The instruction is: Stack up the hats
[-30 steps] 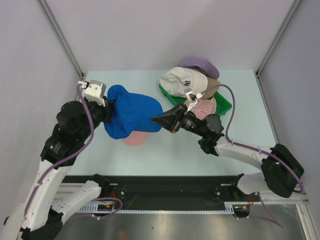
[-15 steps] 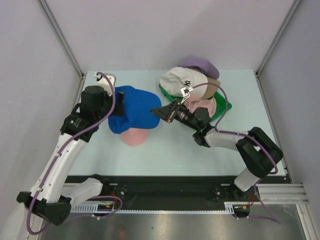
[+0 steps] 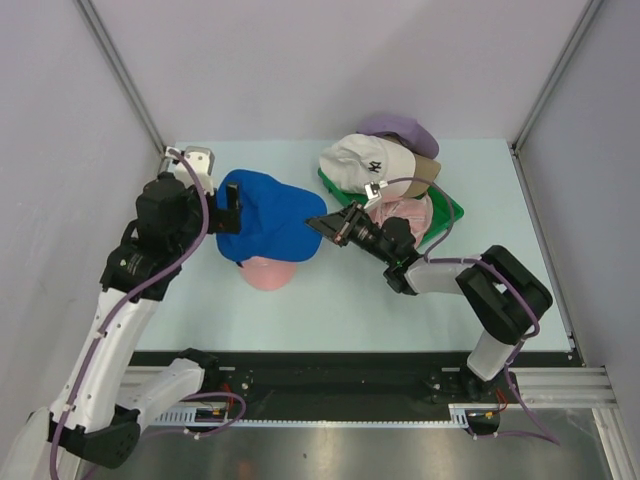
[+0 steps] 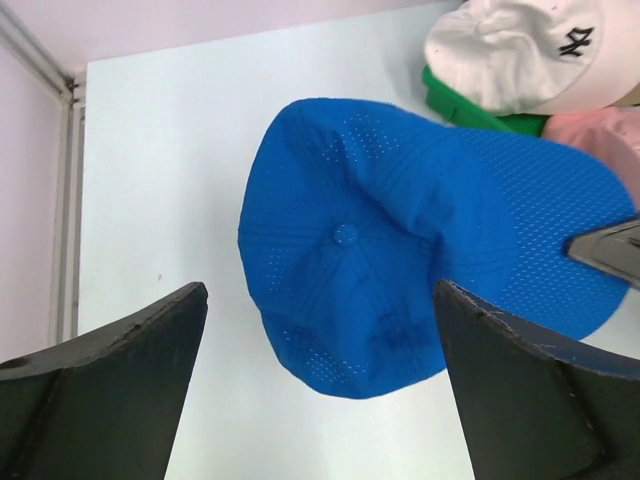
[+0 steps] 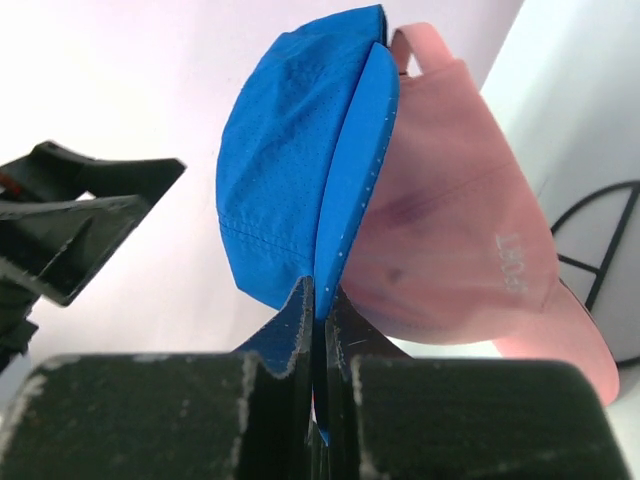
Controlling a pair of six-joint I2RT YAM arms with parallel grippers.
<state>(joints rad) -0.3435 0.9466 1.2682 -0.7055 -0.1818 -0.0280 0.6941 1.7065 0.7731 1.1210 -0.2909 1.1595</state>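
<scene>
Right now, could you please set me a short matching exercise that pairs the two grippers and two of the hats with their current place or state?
Column one:
1. blue hat
2. white hat
3. left gripper
4. right gripper

Column two:
A. shut on the blue hat's brim
B. open, holding nothing
C. lying over the pink hat
D. on the pile at the green tray

Pairs: 1-C; 2-D; 3-B; 4-A
</scene>
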